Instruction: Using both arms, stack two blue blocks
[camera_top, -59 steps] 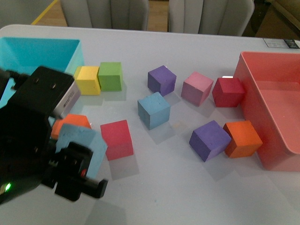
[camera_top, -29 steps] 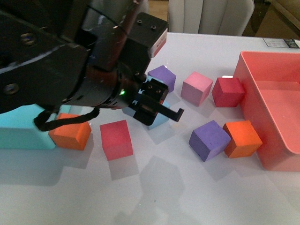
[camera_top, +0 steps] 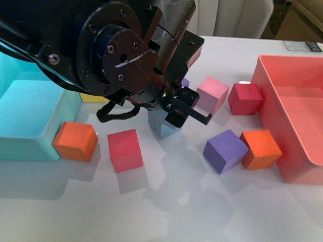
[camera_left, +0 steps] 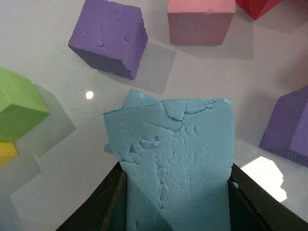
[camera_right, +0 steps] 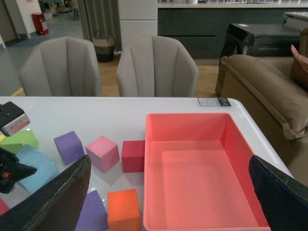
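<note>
In the front view, the left arm (camera_top: 111, 55) fills the upper left and centre of the frame. The left gripper (camera_top: 191, 108) juts out just right of centre. Directly under it sits the blue block on the table (camera_top: 162, 128), its top hidden by the arm. A red block (camera_top: 124, 149) lies to its lower left and a purple block (camera_top: 225, 150) to its lower right, both apart from it.

In the left wrist view, the left gripper (camera_left: 178, 202) is clamped on the second blue block (camera_left: 178, 159), which fills the lower centre with black fingers (camera_left: 113, 202) against both sides. A blue corner peeks out past its upper left edge. This is probably the block below, so the two look slightly twisted against each other. Whether they touch cannot be told.

In the right wrist view, the right gripper (camera_right: 168, 161) is spread wide and empty, facing the pink bin (camera_right: 192, 118). A blue face shows at the lower left edge.

To do this well, turn the carried block square to the lower one and centre it. Lower it straight until the faces meet, then release gently, since foam springs back. Lift straight up so nothing drags. The right arm could steady the lower block.
</note>
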Motion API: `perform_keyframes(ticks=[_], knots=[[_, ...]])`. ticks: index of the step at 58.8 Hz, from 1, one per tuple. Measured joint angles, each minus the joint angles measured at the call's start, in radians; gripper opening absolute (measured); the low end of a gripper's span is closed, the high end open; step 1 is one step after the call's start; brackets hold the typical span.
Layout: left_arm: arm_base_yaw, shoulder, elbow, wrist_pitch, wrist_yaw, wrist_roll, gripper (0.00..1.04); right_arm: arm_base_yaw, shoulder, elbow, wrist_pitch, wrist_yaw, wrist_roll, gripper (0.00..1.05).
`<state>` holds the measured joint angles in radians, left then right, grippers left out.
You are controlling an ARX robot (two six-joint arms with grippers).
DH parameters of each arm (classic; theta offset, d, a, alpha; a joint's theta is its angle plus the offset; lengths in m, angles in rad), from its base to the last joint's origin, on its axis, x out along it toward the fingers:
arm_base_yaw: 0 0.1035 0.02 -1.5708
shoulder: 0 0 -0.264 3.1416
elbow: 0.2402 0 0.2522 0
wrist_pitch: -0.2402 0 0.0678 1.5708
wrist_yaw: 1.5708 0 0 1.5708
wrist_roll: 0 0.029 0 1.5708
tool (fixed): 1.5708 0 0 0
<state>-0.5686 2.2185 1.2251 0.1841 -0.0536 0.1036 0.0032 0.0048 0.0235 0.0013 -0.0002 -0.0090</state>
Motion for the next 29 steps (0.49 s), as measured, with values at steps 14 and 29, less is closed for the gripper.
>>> perform_keyframes(ticks=[14,29], knots=[[0.024,0.062,0.086,-0.035,-0.007,0.018,0.41,0.0,0.0,0.0,0.0,0.0,0.0,0.96],[0.027,0.082,0.111,-0.064,-0.004,0.037,0.47,0.0,0.0,0.0,0.0,0.0,0.0,0.96]])
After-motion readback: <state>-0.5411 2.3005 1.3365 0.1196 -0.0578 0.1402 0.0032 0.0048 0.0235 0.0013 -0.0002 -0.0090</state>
